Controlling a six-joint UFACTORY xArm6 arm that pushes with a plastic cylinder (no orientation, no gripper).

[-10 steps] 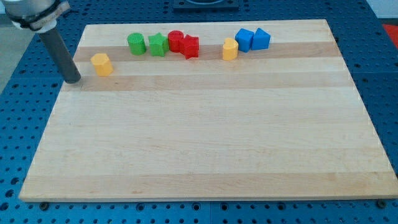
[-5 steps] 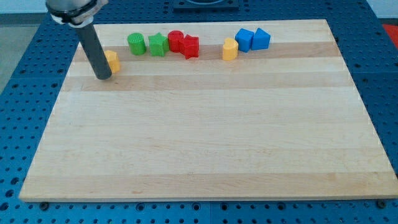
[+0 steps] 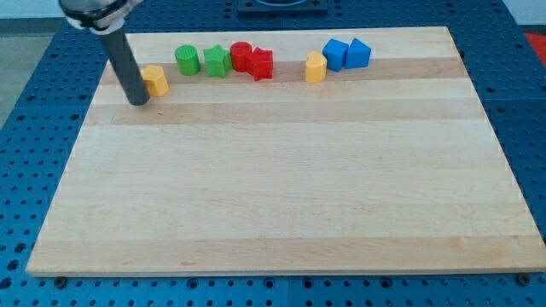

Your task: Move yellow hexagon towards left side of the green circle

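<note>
The yellow hexagon (image 3: 156,79) sits on the wooden board near the view's top left. My tip (image 3: 137,100) is just to its left and slightly below, touching or almost touching it; the rod hides part of its left side. The green circle (image 3: 187,60) stands a short way to the upper right of the hexagon, with a small gap between them.
A row along the view's top runs rightward from the green circle: a green star (image 3: 217,61), a red circle (image 3: 241,55), a red star (image 3: 261,64), another yellow block (image 3: 316,66), a blue cube (image 3: 335,54) and a blue triangle (image 3: 357,53).
My tip moved right from the board's left edge to the yellow hexagon. The hexagon shifted right and slightly up, nearer the green circle. Other blocks have not moved.
</note>
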